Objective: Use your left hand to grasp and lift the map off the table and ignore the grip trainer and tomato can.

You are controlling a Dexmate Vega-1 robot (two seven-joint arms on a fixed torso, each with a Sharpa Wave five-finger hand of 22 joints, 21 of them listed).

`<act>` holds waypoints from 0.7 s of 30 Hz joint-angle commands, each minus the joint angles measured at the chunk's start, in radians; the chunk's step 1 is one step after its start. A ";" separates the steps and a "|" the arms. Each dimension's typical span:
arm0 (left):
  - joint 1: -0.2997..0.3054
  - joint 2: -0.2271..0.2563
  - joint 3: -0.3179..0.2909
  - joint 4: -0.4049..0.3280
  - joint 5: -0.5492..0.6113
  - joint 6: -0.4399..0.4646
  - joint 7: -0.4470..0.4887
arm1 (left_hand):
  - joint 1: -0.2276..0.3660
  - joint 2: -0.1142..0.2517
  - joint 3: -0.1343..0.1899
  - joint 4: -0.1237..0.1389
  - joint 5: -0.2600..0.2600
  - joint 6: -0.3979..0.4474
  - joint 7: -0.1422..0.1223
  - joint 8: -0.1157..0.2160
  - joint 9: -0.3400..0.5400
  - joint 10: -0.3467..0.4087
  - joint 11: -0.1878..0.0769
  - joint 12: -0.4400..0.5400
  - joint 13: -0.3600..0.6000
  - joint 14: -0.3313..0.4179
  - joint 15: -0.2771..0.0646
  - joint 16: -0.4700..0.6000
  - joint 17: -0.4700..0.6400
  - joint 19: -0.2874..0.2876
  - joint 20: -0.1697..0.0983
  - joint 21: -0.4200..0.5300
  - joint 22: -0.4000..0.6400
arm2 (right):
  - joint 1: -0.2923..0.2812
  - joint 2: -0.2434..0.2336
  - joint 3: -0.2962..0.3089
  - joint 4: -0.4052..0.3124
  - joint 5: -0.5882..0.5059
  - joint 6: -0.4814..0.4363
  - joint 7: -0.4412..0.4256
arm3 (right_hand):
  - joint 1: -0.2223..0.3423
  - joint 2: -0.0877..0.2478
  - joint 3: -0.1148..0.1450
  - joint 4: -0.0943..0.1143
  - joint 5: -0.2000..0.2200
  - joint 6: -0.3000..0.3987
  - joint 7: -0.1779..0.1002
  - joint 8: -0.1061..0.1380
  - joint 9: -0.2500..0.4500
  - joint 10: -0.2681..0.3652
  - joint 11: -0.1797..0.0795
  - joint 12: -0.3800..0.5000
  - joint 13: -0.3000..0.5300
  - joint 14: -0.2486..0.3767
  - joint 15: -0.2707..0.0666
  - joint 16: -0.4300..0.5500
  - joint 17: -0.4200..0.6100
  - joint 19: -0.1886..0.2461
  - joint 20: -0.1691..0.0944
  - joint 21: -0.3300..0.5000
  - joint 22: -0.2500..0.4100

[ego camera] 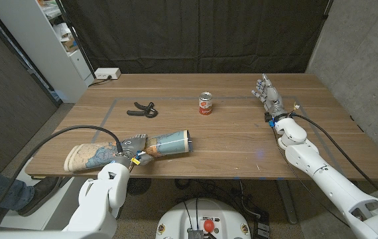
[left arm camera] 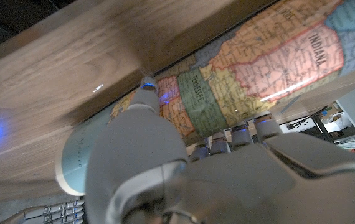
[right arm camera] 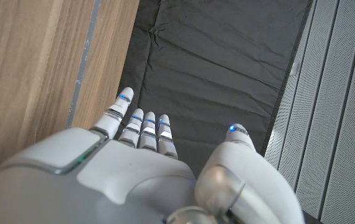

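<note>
Fingers of the left hand [ego camera: 130, 150] are just starting to close around the middle of the rolled map [ego camera: 129, 150], which lies on its side along the near-left part of the wooden table [ego camera: 242, 143], one end pointing toward the near-left corner and the other toward the table's middle. From the head view the map looks to be still on or very close to the tabletop; whether it has cleared the wood cannot be told. In the left wrist view the same hand [left arm camera: 184, 174] has its thumb laid over one side of the printed roll [left arm camera: 258, 62] and its other fingers curled under the opposite side, so the roll lies between them, not yet clasped, with state names such as Indiana and Tennessee readable on the paper. The tomato can [ego camera: 205, 104] stands upright farther back, near the table's middle, well apart from the map. The black grip trainer [ego camera: 142, 109] lies to the left of the can, also toward the far side and apart from the map. The right hand [ego camera: 266, 91] is over the far-right part of the table, fingers straight and spread, holding nothing; in the right wrist view it [right arm camera: 159, 168] shows the same loose, extended fingers beside the table edge, with dark cloth beyond. A white shelf unit [ego camera: 46, 40] stands off the far-left corner.
</note>
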 commanded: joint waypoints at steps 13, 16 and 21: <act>-0.062 0.134 0.063 -0.042 -0.180 0.122 0.102 | 0.045 0.000 0.010 0.002 0.002 0.129 0.004 0.038 0.005 0.121 -0.033 0.037 0.009 0.071 -0.033 0.011 0.000 0.128 -0.014 0.028 0.005 | 0.006 0.004 0.006 0.005 0.007 0.011 0.003 | -0.002 0.009 -0.003 0.003 0.005 0.003 -0.003 -0.003 0.005 0.010 -0.004 0.004 0.006 0.013 0.001 0.003 0.001 0.006 0.006 -0.004 0.001; -0.073 0.158 0.075 -0.053 -0.190 0.145 0.101 | 0.046 0.000 0.010 0.003 0.002 0.136 -0.003 0.039 0.004 0.127 -0.038 0.038 0.009 0.072 -0.035 0.010 0.001 0.131 -0.014 0.028 0.004 | 0.004 0.004 0.008 0.003 0.007 0.014 0.003 | -0.002 0.009 -0.004 0.003 0.005 0.002 -0.003 -0.003 0.005 0.009 -0.004 0.004 0.006 0.013 0.001 0.003 0.001 0.006 0.007 -0.004 0.001; -0.099 0.200 0.105 -0.075 -0.191 0.192 0.085 | 0.045 0.002 0.008 0.006 0.002 0.147 -0.008 0.041 0.004 0.136 -0.041 0.039 0.009 0.073 -0.036 0.008 0.001 0.134 -0.014 0.027 0.002 | -0.004 0.004 0.012 -0.006 0.011 0.019 0.000 | -0.002 0.009 -0.004 0.003 0.005 0.002 -0.002 -0.004 0.005 0.008 -0.003 0.003 0.006 0.012 0.000 0.003 0.001 0.006 0.007 -0.005 0.001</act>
